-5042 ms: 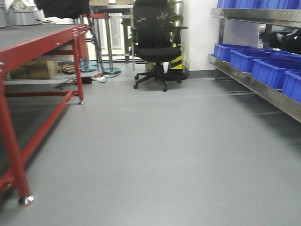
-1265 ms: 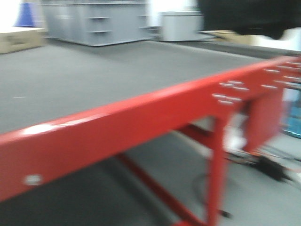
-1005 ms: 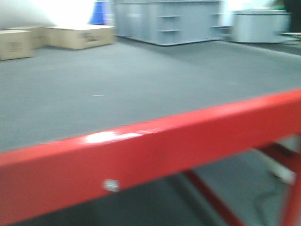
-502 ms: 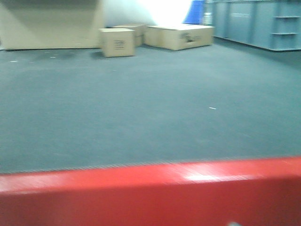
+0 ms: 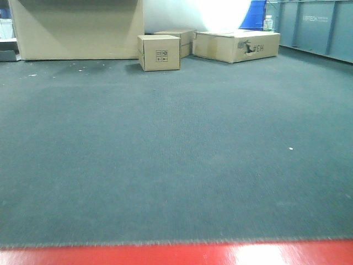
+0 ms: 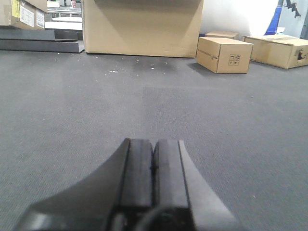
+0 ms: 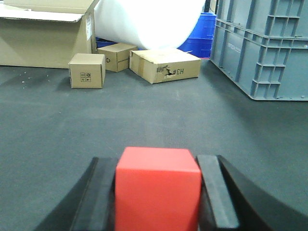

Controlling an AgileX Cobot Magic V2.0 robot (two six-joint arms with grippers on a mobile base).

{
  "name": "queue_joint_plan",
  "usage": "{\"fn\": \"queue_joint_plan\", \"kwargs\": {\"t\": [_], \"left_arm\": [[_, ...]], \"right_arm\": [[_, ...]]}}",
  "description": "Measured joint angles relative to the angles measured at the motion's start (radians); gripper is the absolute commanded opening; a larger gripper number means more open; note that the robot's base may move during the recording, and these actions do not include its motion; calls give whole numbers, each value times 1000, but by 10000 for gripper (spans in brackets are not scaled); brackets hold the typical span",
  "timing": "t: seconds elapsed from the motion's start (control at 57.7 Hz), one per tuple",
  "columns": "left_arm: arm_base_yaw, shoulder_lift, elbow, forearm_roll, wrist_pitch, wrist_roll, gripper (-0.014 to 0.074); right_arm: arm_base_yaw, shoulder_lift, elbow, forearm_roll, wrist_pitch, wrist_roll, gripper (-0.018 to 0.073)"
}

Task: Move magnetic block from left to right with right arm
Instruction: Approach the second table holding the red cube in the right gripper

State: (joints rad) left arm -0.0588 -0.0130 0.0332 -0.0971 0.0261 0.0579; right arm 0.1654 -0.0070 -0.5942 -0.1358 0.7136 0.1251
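Dark grey matting [image 5: 176, 154] covers the table [image 5: 110, 256], whose near rim is red; brown cardboard boxes [image 5: 159, 52] stand along its far side. The right gripper [image 7: 156, 168] clamps the magnetic block [image 7: 158, 197] between its two black fingers, high over the matting. The left gripper [image 6: 153, 149] has its pads pressed together with nothing between them

My right gripper [image 7: 159, 195] is black, the magnetic block [image 7: 158, 185] plain bright red, the counter [image 5: 165, 160] dark grey with a red edge [image 5: 138, 255], the cardboard boxes [image 7: 87, 70] brown.
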Motion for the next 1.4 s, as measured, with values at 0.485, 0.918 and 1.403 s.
{"fn": "queue_joint_plan", "kwargs": {"t": [0.485, 0.918, 1.403], "left_arm": [[0, 0, 0, 0, 0, 0, -126], [0, 0, 0, 0, 0, 0, -126], [0, 0, 0, 0, 0, 0, -126]], "right_arm": [[0, 0, 0, -44, 0, 0, 223], [0, 0, 0, -77, -8, 0, 223], [124, 445, -173, 121, -34, -157, 223]]}}
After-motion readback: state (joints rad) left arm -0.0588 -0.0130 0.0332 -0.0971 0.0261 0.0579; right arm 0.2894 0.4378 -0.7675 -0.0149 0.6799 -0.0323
